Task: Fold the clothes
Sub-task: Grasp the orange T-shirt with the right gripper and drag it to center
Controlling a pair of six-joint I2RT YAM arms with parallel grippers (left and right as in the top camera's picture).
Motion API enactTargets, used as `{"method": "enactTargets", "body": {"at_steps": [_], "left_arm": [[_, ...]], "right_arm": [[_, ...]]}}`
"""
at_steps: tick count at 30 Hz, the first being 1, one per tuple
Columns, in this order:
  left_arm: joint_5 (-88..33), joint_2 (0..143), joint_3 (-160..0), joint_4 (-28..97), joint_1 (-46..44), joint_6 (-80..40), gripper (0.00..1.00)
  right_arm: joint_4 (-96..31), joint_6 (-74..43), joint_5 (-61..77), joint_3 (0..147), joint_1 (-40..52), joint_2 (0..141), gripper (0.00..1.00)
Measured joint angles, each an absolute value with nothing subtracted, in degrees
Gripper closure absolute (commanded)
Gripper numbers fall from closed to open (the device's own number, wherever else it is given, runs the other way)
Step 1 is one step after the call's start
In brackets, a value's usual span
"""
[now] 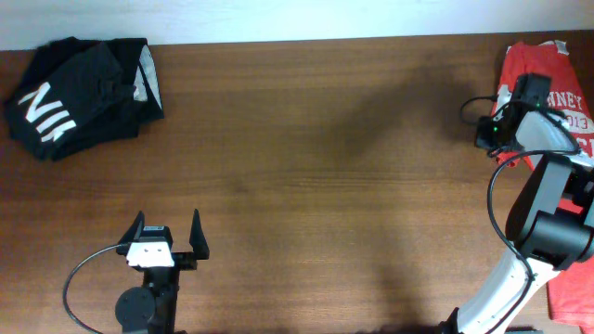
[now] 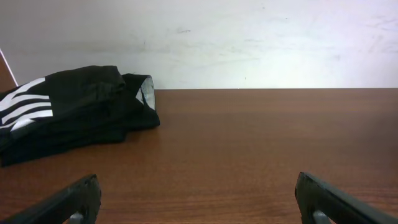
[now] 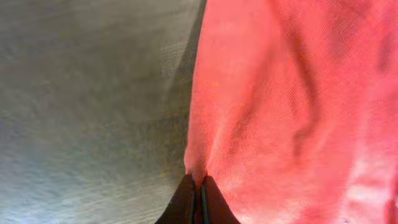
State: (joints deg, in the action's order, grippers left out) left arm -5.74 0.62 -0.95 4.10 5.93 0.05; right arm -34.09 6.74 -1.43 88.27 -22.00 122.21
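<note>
Logging red-orange T-shirt (image 1: 524, 65) at the 3 o'clock edge of the wooden table (image 1: 325, 167), overhead view. Runs its long axis 12 to 6 along that edge. Reaches from the 1 o'clock corner down toward 5 o'clock, cut off by the frame on one side and crossed by the right arm (image 1: 557, 232). Carries white print near the 1 o'clock end: "NEY" and "013" legible, the rest hidden. Reads upright from overhead, with letter tops toward 12. Lies fairly flat at the 12 end.

Seen close from the right wrist: fills the picture from 12 round to 5, with blurred tabletop at 9. Shows fine weave and soft creases fanning upward from one gathered point at 6 o'clock.

Noting right gripper (image 3: 198, 198) at that point, clenched on the T-shirt's table-side edge, with the fingers (image 3: 186, 202) pressed together and a nip of cloth drawn up between them.

Noting black garment (image 1: 79, 93) at 10 o'clock, well apart from the T-shirt. Sits bunched in a loose fold, with large white lettering on the 9 o'clock side and a pale inner neck showing toward 1.

Noting left gripper (image 1: 168, 223) at 7 o'clock, released, with the jaws spread wide, nothing between them and bare wood ahead. From the left wrist, frames the black garment at 10 o'clock against a white wall (image 2: 249, 37).
</note>
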Motion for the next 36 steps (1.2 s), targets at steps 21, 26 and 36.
{"method": "enactTargets", "body": {"at_steps": [21, 26, 36], "left_arm": [[-5.7, 0.6, -1.0, 4.1, 5.9, 0.1, 0.01], [-5.8, 0.6, -1.0, 4.1, 5.9, 0.1, 0.01], [-5.7, 0.6, -1.0, 4.1, 5.9, 0.1, 0.01]], "right_arm": [[-47.6, 4.5, 12.9, 112.2, 9.8, 91.7, 0.96], [-49.1, 4.5, 15.1, 112.4, 28.4, 93.4, 0.76], [-56.3, 3.0, 9.3, 113.1, 34.9, 97.8, 0.01]]}}
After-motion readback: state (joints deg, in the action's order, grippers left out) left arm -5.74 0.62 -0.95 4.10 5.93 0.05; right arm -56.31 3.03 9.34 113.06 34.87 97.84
